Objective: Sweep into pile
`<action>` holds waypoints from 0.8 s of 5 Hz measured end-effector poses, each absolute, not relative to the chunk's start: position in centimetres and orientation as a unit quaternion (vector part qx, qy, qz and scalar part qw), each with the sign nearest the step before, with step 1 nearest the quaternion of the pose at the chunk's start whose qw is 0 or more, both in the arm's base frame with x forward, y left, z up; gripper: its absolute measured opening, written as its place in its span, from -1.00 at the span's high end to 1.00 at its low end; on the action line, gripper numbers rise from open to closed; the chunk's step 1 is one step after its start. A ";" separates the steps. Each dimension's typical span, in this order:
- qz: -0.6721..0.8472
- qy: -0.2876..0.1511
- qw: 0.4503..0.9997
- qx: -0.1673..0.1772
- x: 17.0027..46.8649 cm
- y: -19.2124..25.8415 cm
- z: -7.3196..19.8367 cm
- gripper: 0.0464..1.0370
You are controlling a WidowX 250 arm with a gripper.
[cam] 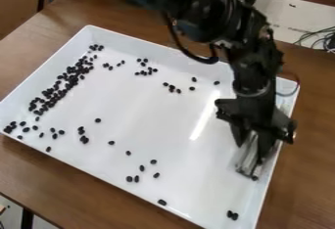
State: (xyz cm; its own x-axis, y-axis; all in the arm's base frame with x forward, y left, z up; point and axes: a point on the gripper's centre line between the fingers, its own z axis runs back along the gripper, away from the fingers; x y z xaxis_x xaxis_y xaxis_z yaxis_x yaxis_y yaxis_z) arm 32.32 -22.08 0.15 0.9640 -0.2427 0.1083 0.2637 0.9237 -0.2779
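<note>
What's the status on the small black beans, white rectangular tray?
Black gripper low over tray, right side. Beans scattered, densest left. Black jointed arm blocks part of far rim.

The tray (171, 149) is plain glossy white, and the beans (60, 87) on it are black. The desk (72, 186) is brown with a faint wood grain. The arm (252, 59) and its pincer (255, 159) are black too.
</note>
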 end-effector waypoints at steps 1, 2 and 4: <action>-0.113 -0.024 0.982 -0.149 34.2 -20.9 -0.3 0.38; -0.084 -0.033 0.983 -0.157 35.6 -17.8 -0.3 0.38; -0.042 -0.052 0.986 -0.155 35.1 -10.7 -0.6 0.38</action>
